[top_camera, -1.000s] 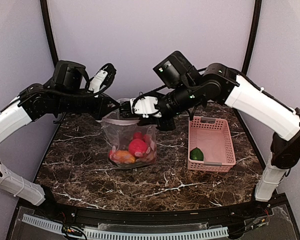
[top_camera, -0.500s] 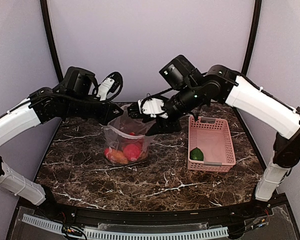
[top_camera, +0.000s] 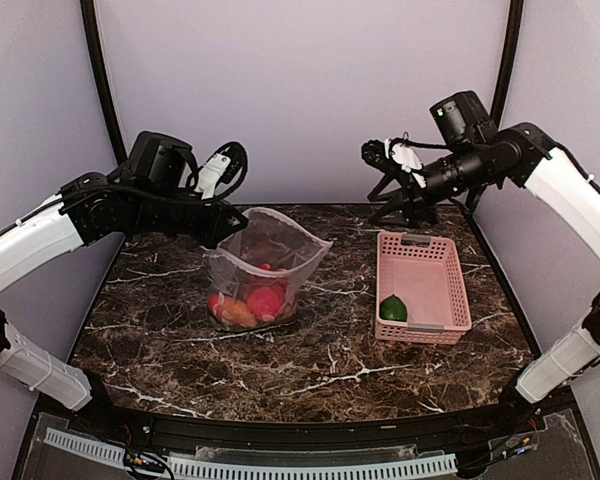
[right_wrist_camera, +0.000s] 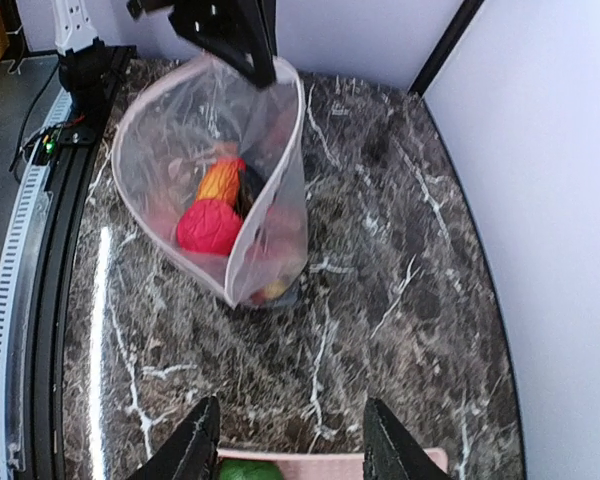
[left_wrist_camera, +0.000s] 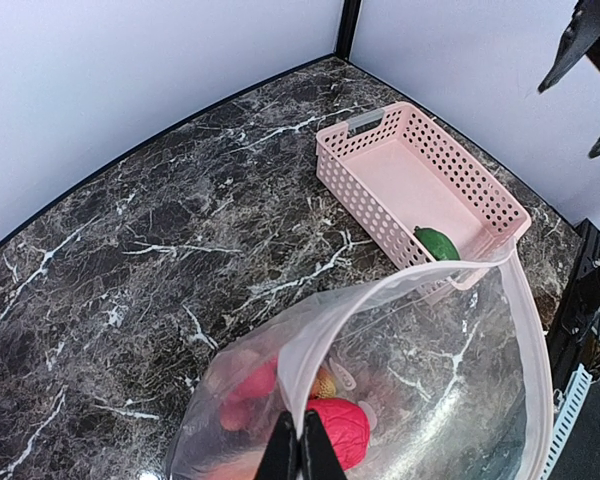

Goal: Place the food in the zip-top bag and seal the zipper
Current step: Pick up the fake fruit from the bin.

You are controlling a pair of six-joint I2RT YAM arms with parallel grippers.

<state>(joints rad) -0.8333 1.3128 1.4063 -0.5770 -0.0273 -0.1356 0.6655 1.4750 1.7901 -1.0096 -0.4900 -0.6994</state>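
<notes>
Dark white-veined marble tabletop, lilac walls. Clear crinkly zip-top bag stands mid-table with its long axis vertical and mouth up. Zipper strip unsealed; red and orange toy food inside. Left gripper pinches the bag rim at 10 o'clock. Right gripper raised, jaws apart, empty. Pink slotted basket at 3 o'clock holds green pepper.
</notes>
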